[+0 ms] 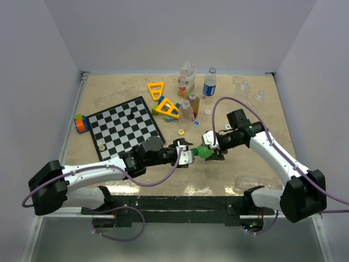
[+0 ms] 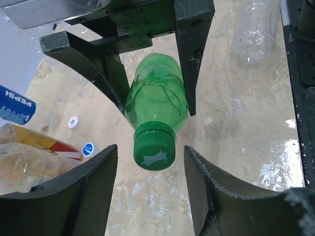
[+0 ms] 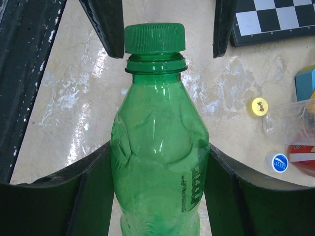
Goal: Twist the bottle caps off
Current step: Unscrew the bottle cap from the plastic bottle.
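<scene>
My right gripper (image 1: 214, 146) is shut on the body of a green bottle (image 3: 158, 162) and holds it sideways above the table, neck toward the left arm. The bottle (image 1: 204, 152) carries a green cap (image 3: 154, 38), also seen end-on in the left wrist view (image 2: 154, 150). My left gripper (image 2: 151, 162) is open, its fingers (image 2: 96, 177) on either side of the cap with a gap on both sides, not touching it. In the top view the left gripper (image 1: 188, 154) meets the bottle's neck.
Several bottles (image 1: 186, 79) stand at the back centre, one with a blue label (image 1: 210, 85). Loose caps, yellow (image 3: 259, 106), blue (image 3: 278, 162) and white (image 1: 209, 113), lie on the table. A checkerboard (image 1: 125, 127) lies left, yellow triangular frames (image 1: 166, 107) behind it. Clear bottles (image 1: 245, 85) stand back right.
</scene>
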Tool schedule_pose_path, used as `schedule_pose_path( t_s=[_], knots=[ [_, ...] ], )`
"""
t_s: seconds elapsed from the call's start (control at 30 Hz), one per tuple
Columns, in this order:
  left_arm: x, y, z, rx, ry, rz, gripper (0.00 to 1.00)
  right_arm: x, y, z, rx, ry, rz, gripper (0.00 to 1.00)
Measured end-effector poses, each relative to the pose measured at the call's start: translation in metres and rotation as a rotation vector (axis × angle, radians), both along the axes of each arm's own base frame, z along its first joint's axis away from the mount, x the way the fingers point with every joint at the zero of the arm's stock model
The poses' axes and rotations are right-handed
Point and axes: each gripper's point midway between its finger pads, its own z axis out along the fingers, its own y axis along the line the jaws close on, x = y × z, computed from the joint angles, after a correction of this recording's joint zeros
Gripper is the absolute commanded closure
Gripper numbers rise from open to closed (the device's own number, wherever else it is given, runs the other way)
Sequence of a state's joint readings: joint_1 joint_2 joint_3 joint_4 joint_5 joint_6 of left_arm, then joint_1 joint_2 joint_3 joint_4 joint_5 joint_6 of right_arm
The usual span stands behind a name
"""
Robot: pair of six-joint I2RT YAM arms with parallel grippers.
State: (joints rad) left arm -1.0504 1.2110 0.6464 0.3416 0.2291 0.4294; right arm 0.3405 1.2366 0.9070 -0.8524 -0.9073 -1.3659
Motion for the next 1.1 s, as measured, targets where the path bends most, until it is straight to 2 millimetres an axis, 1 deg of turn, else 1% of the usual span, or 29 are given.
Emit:
schedule_pose_path(
  t_s=[0.07, 0.17, 0.2, 0.23, 0.33, 0.37, 0.4, 0.5, 0.6, 0.7, 0.8, 0.87, 0.97, 1.07, 1.1],
  knots=[
    [0.001, -0.003, 0.000, 0.003, 0.004, 0.001, 0.46, 0.000, 0.000, 0.000, 0.000, 0.001, 0.000, 1.00],
    [0.002, -0.004, 0.003, -0.005, 0.007, 0.002, 0.54, 0.000, 0.000, 0.000, 0.000, 0.001, 0.000, 1.00],
    [0.002, -0.004, 0.004, -0.009, 0.010, 0.003, 0.58, 0.000, 0.000, 0.000, 0.000, 0.001, 0.000, 1.00],
    [0.001, -0.005, 0.005, -0.012, 0.016, 0.002, 0.64, 0.000, 0.000, 0.000, 0.000, 0.001, 0.000, 1.00],
    [-0.001, -0.005, 0.003, -0.010, 0.036, 0.001, 0.86, 0.000, 0.000, 0.000, 0.000, 0.000, 0.000, 1.00],
    [-0.002, -0.005, 0.003, -0.010, 0.044, 0.001, 0.96, 0.000, 0.000, 0.000, -0.001, 0.003, -0.001, 1.00],
    [-0.002, -0.005, 0.003, -0.010, 0.053, 0.004, 1.00, 0.000, 0.000, 0.000, -0.001, 0.004, -0.002, 1.00],
    [-0.003, -0.006, 0.004, -0.015, 0.115, 0.025, 1.00, 0.000, 0.000, 0.000, 0.000, 0.004, -0.001, 1.00],
    [-0.002, -0.005, 0.006, -0.033, 0.262, 0.100, 1.00, -0.001, 0.000, 0.000, 0.002, 0.006, -0.001, 1.00],
    [-0.001, -0.004, 0.009, -0.076, 0.477, 0.225, 1.00, -0.001, 0.002, 0.002, 0.016, 0.009, 0.004, 1.00],
    [-0.001, -0.001, 0.011, -0.129, 0.742, 0.395, 1.00, -0.001, 0.004, 0.004, 0.028, 0.003, 0.009, 1.00],
    [-0.001, -0.001, 0.012, -0.158, 0.889, 0.492, 1.00, 0.000, 0.005, 0.004, 0.031, -0.002, 0.010, 1.00],
    [0.000, -0.002, 0.012, -0.197, 1.026, 0.586, 1.00, 0.000, 0.005, 0.004, 0.029, -0.003, 0.009, 1.00],
    [0.000, -0.002, 0.013, -0.230, 1.105, 0.643, 1.00, 0.001, 0.005, 0.004, 0.029, -0.004, 0.009, 1.00],
    [0.000, -0.002, 0.013, -0.238, 1.121, 0.657, 0.96, 0.001, 0.005, 0.004, 0.029, -0.005, 0.009, 1.00]
  ],
)
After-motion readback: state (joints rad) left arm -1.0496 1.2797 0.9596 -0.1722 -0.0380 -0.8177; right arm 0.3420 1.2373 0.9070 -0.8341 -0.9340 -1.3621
